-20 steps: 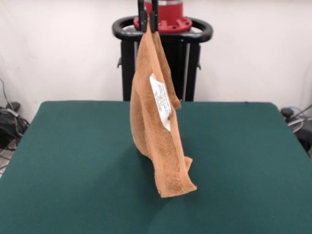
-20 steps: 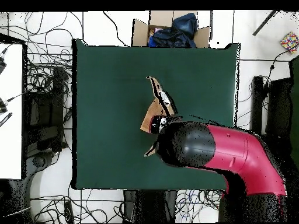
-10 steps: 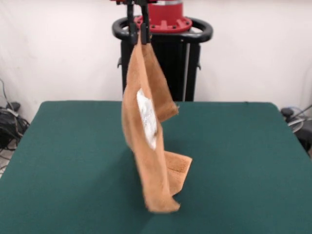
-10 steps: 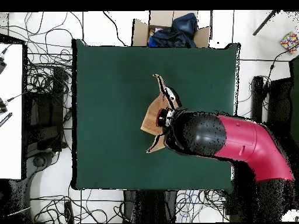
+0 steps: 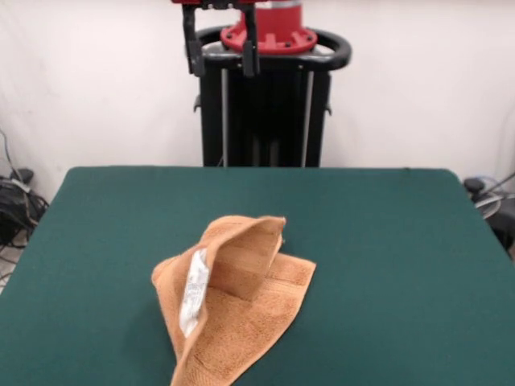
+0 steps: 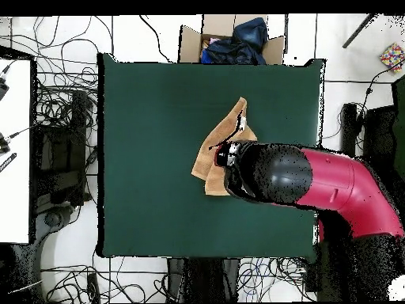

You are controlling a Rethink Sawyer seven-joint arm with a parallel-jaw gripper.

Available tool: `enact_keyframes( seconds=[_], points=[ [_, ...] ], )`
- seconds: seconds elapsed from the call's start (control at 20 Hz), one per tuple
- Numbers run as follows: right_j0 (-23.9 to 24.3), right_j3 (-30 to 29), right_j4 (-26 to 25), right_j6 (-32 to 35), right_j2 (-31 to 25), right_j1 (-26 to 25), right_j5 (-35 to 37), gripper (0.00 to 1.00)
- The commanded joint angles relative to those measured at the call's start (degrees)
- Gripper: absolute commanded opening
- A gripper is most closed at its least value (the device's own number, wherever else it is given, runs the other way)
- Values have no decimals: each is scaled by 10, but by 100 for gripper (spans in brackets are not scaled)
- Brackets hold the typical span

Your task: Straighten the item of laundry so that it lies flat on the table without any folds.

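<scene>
An orange-tan towel (image 5: 233,310) lies crumpled near the middle of the green bench (image 5: 402,241), folded over itself with its white label (image 5: 193,301) showing; its long axis runs diagonally from far right to near left; the gripper (image 5: 219,50) hangs empty above, fingers apart; soft, light and limp, the towel is probably best pinched at a hemmed corner.

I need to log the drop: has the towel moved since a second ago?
Yes. The towel hung from the hand in front of the pedestal; now it has dropped onto the green table, crumpled, and the hand is open above it.
</scene>
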State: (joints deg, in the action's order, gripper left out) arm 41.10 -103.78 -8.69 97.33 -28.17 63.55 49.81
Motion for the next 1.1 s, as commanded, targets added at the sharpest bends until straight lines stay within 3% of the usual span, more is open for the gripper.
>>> enact_keyframes(
  seconds=[0.05,0.5,0.65,0.85,1.1],
  points=[
    [2,7,-22,-119,-52,-22,78,100],
    [2,-1,-31,-97,-57,-32,42,100],
    [-15,30,-57,-71,-49,-68,8,100],
    [-21,99,-92,-72,-41,-116,19,100],
    [-26,159,-131,-57,-26,-140,14,100]
  ],
)
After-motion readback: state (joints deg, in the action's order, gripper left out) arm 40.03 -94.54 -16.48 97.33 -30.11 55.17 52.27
